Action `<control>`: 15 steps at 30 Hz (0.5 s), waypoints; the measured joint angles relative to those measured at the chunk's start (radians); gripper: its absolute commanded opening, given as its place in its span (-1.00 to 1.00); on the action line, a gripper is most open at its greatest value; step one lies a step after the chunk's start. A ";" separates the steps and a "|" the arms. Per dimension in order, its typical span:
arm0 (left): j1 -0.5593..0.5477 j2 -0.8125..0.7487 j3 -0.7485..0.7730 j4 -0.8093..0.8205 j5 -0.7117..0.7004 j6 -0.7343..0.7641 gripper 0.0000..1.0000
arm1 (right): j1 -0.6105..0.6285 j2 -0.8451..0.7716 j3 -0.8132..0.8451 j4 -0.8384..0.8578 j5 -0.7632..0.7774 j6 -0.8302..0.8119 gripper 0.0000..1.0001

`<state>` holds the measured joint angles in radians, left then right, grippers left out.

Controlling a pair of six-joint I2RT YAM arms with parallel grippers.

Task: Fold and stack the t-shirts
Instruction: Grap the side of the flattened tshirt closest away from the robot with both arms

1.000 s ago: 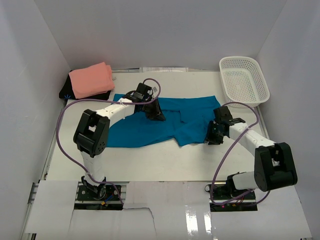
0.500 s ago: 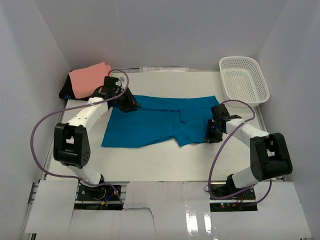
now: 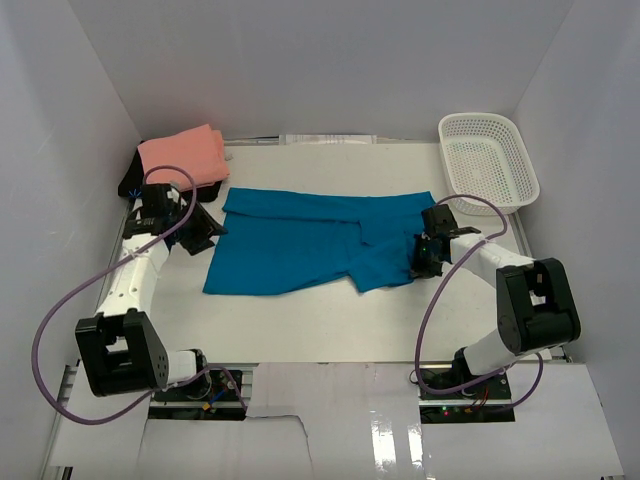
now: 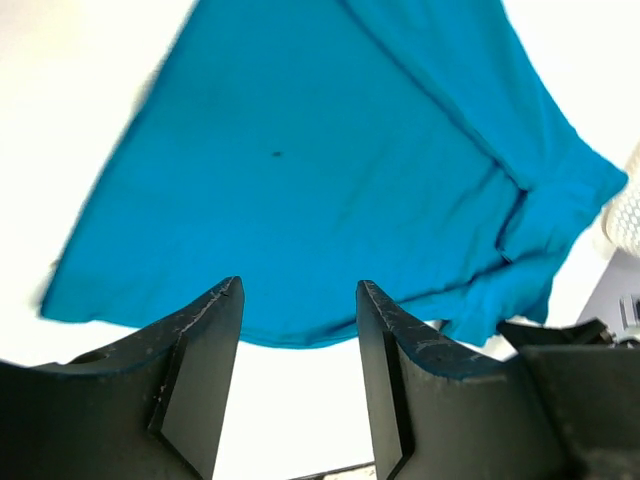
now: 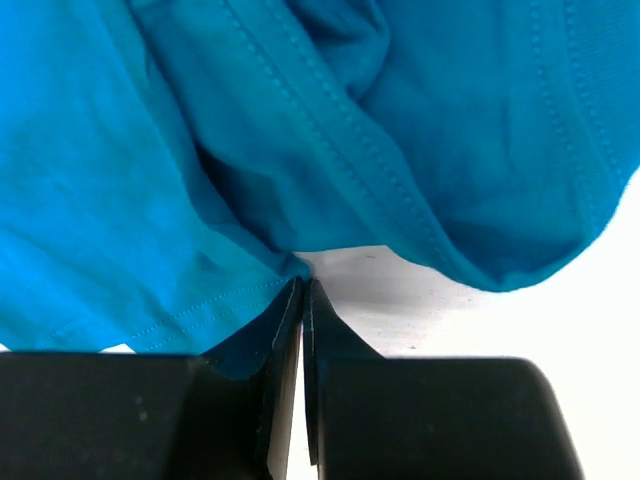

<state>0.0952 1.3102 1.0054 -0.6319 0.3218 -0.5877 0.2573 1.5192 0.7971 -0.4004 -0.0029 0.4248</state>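
Note:
A blue t-shirt [image 3: 300, 245] lies spread across the middle of the table, bunched at its right end. My left gripper [image 3: 207, 229] is open and empty, just off the shirt's left edge. In the left wrist view the shirt [image 4: 330, 170] lies ahead of the open gripper [image 4: 297, 350], with bare table between its fingers. My right gripper [image 3: 424, 256] is shut on the shirt's bunched right edge. In the right wrist view the gripper [image 5: 302, 295] pinches a hem fold of the shirt [image 5: 300, 120]. A folded pink t-shirt [image 3: 182, 155] lies at the back left.
The pink shirt rests on a dark folded item [image 3: 135, 183] by the left wall. A white mesh basket [image 3: 488, 160] stands at the back right. White walls close in the left, back and right sides. My right arm [image 4: 575, 345] shows in the left wrist view.
My left arm has swung left from over the shirt's back middle to off its left edge, leaving that side spread out flat. My right gripper has just shut on the shirt's right edge.

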 measured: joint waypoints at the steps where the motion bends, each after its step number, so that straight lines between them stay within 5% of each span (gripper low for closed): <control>1: 0.021 -0.018 -0.015 -0.015 -0.008 0.002 0.16 | 0.000 -0.002 -0.001 0.000 -0.005 0.000 -0.85; 15: 0.103 -0.185 -0.196 -0.140 -0.106 -0.037 0.04 | 0.000 -0.361 -0.005 -0.193 -0.128 0.005 -0.85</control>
<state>0.1986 1.1252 0.8093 -0.7719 0.2157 -0.6250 0.2577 1.1584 0.7921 -0.5930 -0.1310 0.4294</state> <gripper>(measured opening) 0.528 0.080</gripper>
